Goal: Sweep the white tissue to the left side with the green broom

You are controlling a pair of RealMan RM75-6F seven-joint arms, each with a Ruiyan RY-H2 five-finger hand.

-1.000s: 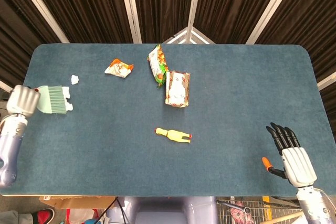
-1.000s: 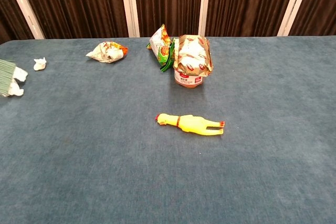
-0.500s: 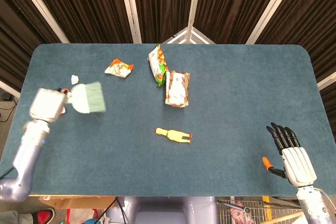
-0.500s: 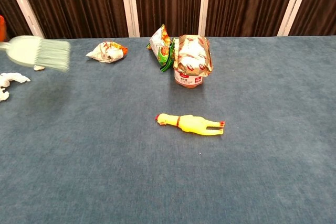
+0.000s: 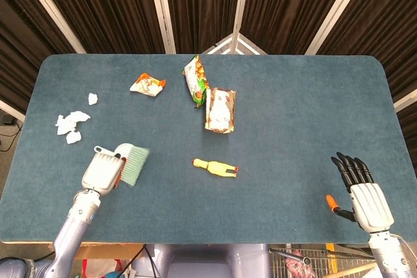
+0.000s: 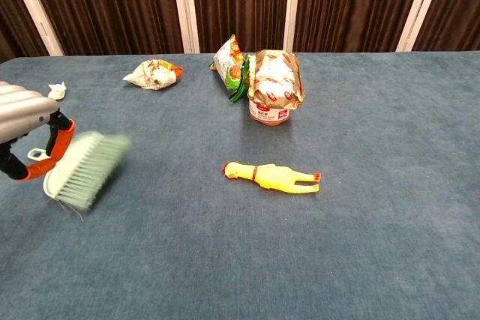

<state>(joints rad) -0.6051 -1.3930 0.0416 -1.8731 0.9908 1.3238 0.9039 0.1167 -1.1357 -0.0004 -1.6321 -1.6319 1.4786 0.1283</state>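
Note:
My left hand (image 5: 101, 172) grips the green broom (image 5: 133, 163) at the front left of the table; the chest view shows the hand (image 6: 22, 129) at the left edge with the broom's (image 6: 84, 169) bristles pointing toward the table's middle. The white tissue (image 5: 70, 123) lies in crumpled pieces near the left edge, farther back than the broom and well apart from it. A smaller white scrap (image 5: 93, 98) sits behind them, seen as a scrap (image 6: 57, 91) in the chest view too. My right hand (image 5: 361, 190) hovers at the front right, fingers spread, holding nothing.
A yellow rubber chicken (image 5: 215, 168) lies near the middle. Behind it stand a snack canister (image 5: 220, 110), a green snack bag (image 5: 195, 80) and a small crumpled packet (image 5: 148, 84). The table's (image 5: 300, 109) right half is empty below my right hand.
My left hand has carried the broom from the tissue at the left edge, lifted it, then swung it forward and right, down to the front left. The tissue pieces stay behind.

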